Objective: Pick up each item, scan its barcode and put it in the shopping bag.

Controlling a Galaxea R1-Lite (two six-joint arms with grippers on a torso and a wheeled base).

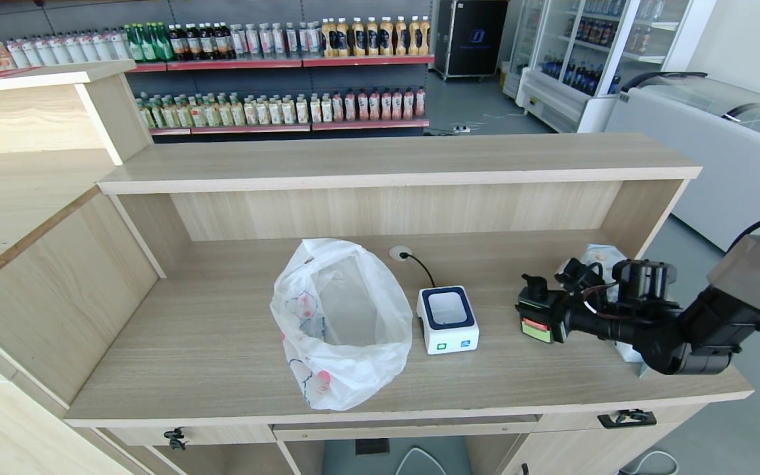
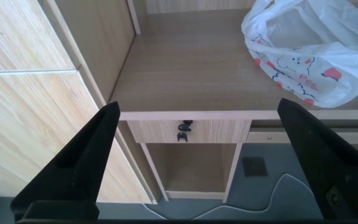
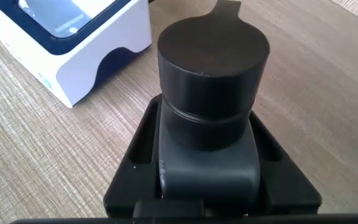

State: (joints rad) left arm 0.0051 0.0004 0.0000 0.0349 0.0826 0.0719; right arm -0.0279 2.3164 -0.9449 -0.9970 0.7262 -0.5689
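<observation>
The shopping bag (image 1: 340,323) gapes open by the counter's (image 1: 208,356) front edge. The right gripper (image 1: 538,315) clamps a black-capped bottle (image 3: 211,93), and the left gripper (image 2: 199,111) is spread wide.

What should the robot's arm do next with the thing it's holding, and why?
Probably shift the right gripper to the robot's left so its dark labelled item sits over the scanner window: the item hangs beside the scanner, not yet over it.

Head low, left wrist high: bag (image 1: 340,323)
</observation>
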